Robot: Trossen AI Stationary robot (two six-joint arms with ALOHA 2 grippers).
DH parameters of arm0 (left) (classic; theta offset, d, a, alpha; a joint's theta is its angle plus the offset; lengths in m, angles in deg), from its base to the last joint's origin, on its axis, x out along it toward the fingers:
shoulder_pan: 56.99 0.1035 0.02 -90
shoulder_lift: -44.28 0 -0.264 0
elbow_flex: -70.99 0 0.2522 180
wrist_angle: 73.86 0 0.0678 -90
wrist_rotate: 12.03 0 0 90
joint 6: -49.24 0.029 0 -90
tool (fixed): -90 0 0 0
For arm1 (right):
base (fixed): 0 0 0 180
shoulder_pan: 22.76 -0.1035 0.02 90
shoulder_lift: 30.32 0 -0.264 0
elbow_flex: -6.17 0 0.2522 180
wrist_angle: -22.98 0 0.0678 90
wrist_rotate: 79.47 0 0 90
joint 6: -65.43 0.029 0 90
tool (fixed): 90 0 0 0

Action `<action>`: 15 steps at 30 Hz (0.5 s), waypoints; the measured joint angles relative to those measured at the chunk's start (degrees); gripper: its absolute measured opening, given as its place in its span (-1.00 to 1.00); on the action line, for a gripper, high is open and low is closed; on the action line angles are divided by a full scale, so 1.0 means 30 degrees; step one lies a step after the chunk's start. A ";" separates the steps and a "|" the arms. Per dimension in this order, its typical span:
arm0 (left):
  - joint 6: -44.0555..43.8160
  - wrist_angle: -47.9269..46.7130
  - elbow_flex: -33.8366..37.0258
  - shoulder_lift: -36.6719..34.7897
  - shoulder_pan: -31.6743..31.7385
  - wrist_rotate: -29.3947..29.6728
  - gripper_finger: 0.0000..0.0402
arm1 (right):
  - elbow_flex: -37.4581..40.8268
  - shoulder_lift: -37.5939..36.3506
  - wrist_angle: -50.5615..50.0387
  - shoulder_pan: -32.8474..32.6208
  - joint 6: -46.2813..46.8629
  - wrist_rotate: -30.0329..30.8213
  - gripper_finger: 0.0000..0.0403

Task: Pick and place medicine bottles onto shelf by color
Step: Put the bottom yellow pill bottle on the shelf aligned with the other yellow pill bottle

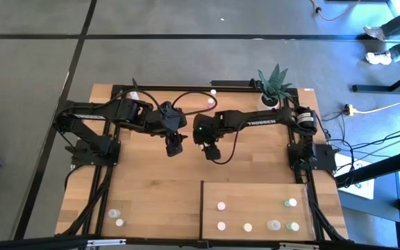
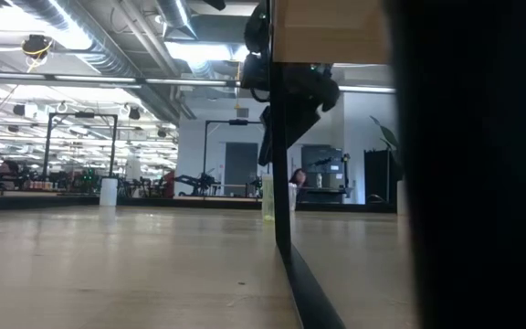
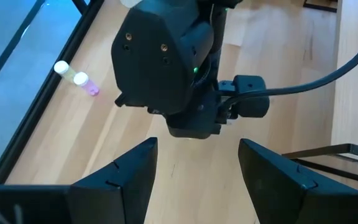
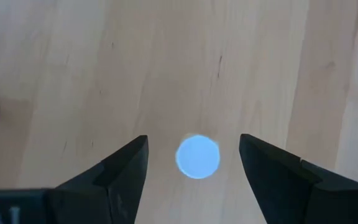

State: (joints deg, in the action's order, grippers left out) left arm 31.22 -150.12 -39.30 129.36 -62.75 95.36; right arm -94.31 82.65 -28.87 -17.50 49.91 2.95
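The right gripper [image 4: 193,163] hangs wide open over a bottle [image 4: 197,157] standing upright on the bench [image 1: 151,187]; its round cap sits squarely between the fingers. The left gripper [image 3: 196,163], also wide and empty, waits just beside, over mid-bench.

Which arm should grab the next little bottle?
Right, probably. The right gripper hangs open over the round top of a bottle, with one finger on each side. The left gripper is open too, but no bottle sits between its fingers.
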 joint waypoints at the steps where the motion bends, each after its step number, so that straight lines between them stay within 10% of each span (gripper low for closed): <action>1: -0.0007 0.0000 0.0000 0.0000 0.0000 0.0013 0.08 | 0.0000 0.0050 0.0222 0.0007 0.0007 -0.0014 0.26; 15: -0.0007 0.0007 0.0000 0.0007 0.0000 0.0000 0.08 | -0.0007 0.0977 0.0182 0.0090 0.0007 0.0144 0.26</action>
State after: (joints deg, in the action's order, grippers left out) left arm 31.20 -150.10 -39.30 129.38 -62.75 95.36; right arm -94.33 85.58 -28.33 -17.24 49.93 3.38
